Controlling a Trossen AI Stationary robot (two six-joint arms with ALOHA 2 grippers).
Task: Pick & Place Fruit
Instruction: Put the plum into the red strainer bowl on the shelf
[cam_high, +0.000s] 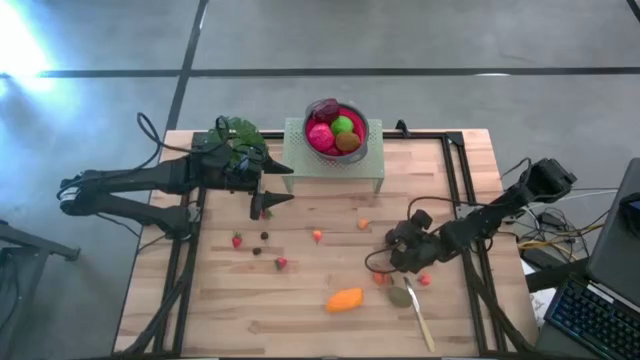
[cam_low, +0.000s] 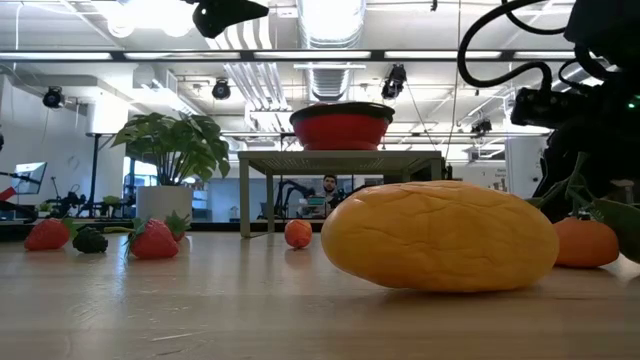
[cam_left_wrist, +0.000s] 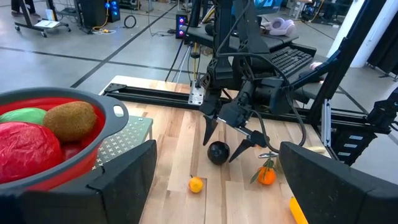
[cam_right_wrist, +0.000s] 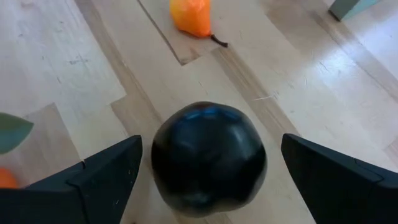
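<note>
Workshop floor and ceiling lights frame my table (cam_high: 300, 300), a pale wood-plank top. Item one, the piece I am after: a dark round fruit (cam_right_wrist: 208, 158) on the planks toward the right side, between the spread jaws of my right gripper (cam_right_wrist: 208, 168), which stand wide on either side and grip nothing; I judge them lowered around it to close next. Item two: a small orange berry (cam_right_wrist: 191, 15) just beyond it, and a stemmed orange fruit (cam_left_wrist: 267, 175) near it, both loose. Item three: an orange oval (cam_high: 344, 299) at the front edge, with a slim pale utensil (cam_high: 420, 313) beside it. Item four: red berries (cam_high: 237, 240) and other small pieces scattered mid-table, well apart, awaiting collection. Item five: a red bowl (cam_high: 357, 124) raised on a pale stand (cam_high: 300, 160) at the back, already holding green, pink and brown fruit, presumably the drop point. Item six: left gripper (cam_high: 270, 195), jaws wide and empty, waiting beside the stand, by a potted plant (cam_high: 240, 135).
</note>
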